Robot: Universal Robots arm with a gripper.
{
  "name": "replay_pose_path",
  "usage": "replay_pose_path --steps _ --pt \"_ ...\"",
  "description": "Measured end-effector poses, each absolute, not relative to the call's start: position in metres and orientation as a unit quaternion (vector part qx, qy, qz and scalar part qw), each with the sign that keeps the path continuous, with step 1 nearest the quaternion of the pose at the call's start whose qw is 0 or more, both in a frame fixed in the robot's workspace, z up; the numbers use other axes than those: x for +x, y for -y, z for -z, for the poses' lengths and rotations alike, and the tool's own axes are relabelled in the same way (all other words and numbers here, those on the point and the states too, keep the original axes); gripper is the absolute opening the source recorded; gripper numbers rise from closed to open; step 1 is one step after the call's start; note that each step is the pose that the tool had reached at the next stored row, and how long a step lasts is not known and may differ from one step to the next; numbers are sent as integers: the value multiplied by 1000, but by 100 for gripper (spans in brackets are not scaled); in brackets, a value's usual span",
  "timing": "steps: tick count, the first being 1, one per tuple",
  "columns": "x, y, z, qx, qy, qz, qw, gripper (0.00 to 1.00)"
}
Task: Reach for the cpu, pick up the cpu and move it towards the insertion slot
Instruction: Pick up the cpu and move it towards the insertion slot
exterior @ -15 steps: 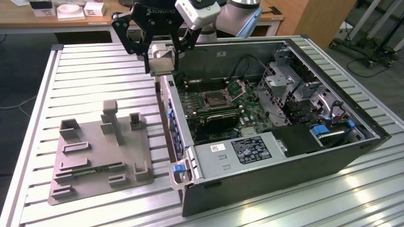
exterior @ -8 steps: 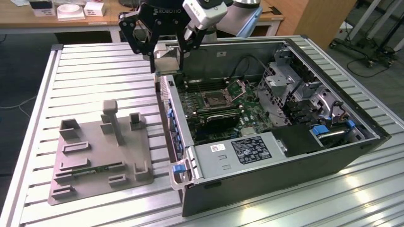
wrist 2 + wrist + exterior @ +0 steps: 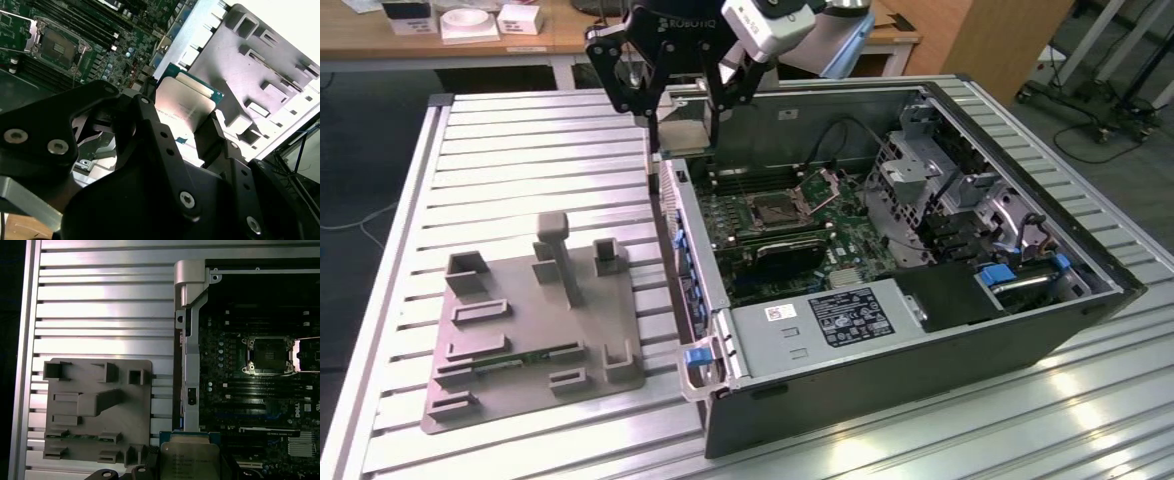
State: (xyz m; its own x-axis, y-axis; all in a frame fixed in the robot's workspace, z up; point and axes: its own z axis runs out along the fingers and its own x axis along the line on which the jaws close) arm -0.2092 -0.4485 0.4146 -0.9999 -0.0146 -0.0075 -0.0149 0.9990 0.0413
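Gripper (image 3: 683, 122) fingers pinch the cpu (image 3: 182, 105) by two opposite edges, holding it in the air with its silvery face showing in both wrist views. In the exterior view it hangs over the open computer case (image 3: 921, 385), above the wall on the exterior view's left. It is between the grey tray (image 3: 520, 340) on the slatted table (image 3: 520, 130) and the insertion slot (image 3: 781, 208), which lies well apart with its hinged plate raised.

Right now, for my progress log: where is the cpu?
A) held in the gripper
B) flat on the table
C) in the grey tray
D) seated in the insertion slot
A: in the second wrist view the gripper clamps the cpu by its edges; the insertion slot stands vacant.
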Motion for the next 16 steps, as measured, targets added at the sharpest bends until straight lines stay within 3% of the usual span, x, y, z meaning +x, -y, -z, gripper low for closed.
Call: replay_pose_path --steps 16 --pt "-191 448 -415 -7 -1000 -21 4 55"
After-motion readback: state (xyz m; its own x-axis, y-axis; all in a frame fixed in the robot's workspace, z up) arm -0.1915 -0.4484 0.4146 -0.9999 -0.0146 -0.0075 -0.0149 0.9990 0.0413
